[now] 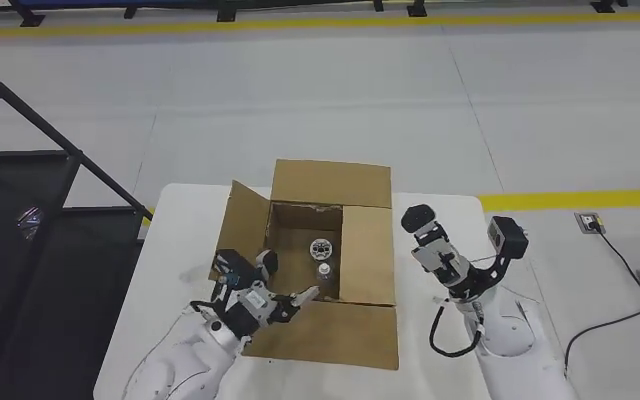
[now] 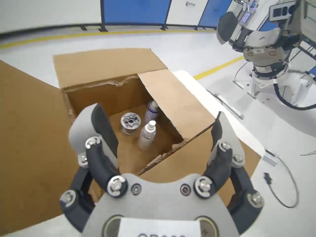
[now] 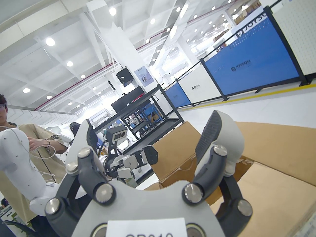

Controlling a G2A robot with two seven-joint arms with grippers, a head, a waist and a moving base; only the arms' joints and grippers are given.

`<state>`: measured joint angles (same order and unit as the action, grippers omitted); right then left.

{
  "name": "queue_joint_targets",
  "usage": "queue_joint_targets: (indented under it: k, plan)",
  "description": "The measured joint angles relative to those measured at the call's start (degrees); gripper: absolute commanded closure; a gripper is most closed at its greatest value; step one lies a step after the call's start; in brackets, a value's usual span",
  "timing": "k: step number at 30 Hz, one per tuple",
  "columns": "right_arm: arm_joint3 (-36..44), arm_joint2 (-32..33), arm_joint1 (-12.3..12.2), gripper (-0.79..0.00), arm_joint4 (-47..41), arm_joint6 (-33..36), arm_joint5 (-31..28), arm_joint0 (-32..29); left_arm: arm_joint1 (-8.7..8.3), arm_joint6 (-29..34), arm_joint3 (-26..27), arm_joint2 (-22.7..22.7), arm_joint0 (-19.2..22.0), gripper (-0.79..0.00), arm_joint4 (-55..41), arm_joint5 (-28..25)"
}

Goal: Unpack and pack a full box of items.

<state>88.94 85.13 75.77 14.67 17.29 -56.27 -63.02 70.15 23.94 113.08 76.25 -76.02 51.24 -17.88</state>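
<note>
- Brown cardboard box (image 1: 330,183) (image 2: 106,65) (image 3: 271,173) stands on the white surface (image 1: 180,250) with three flaps folded out and the right flap lying inward over part of the opening.
- On the box floor, close together, stand a clear plastic bottle with a white cap (image 2: 147,135) (image 1: 324,270), a purple-and-white spray can (image 2: 151,112) and a short clear jar with a round metal top (image 2: 130,123) (image 1: 320,247).
- Left tool (image 1: 287,280) (image 2: 158,117) hangs over the opening's near-left corner, fingers spread wide, holding nothing.
- Right tool (image 1: 425,228) (image 3: 151,120) is just beside the right flap, raised, fingers spread apart and empty.
</note>
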Motion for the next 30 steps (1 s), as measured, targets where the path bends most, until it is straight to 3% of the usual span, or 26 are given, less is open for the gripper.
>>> queue_joint_targets:
  k: [6, 9, 21, 30]
  plan:
    - [2.02, 4.9, -1.13, -0.785, -2.48, -0.86, -1.78, -4.35, 1.27, 18.62, -9.21, -6.99, 13.38, -0.785, -15.3, 7.74]
    - [2.74, 6.78, -1.69, -0.785, -3.71, -0.79, -1.73, -6.32, 2.0, 22.77, -14.23, -10.15, 18.69, -0.785, -19.27, 10.19]
    - [2.09, 9.42, -3.23, -0.785, -6.17, 0.1, -1.73, -8.77, 4.36, 24.08, -30.32, -15.96, 28.57, -0.785, -36.37, 10.91]
    - [1.15, 8.08, -3.61, -0.785, -5.05, -0.47, -1.55, -7.54, 5.34, 22.39, -36.29, -18.62, 31.5, -0.785, -39.21, 8.9]
